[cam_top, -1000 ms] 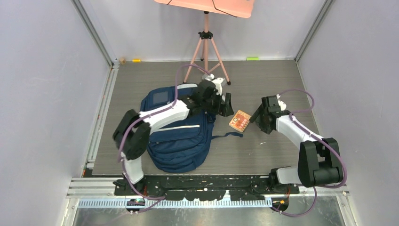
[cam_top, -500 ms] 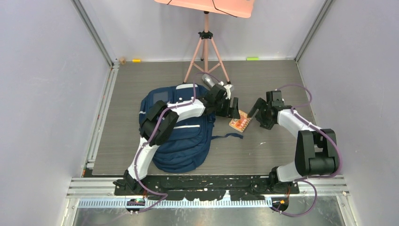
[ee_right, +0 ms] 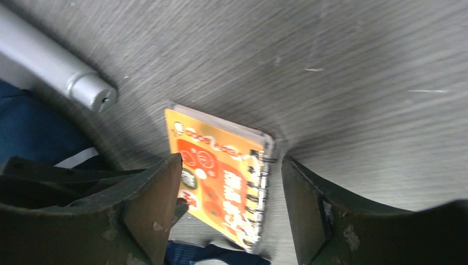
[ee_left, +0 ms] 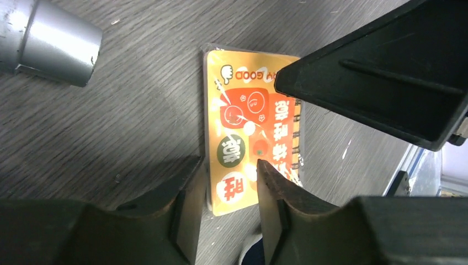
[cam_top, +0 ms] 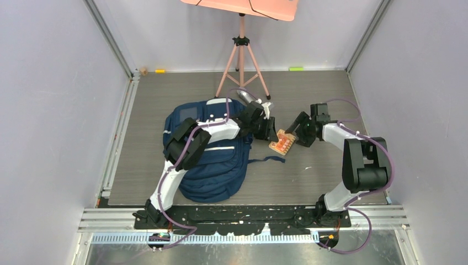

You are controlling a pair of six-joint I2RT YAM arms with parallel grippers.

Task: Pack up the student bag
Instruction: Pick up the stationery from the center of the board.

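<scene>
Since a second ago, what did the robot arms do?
The left gripper swung right, off the student bag, to the orange notebook, jaws narrowing. The right gripper slid left until its open jaws straddled it. Nothing looks gripped. Bag and tripod stayed put; the notebook hardly moved.

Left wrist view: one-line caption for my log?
Left gripper open over the orange spiral notebook, silver cylinder nearby.
</scene>
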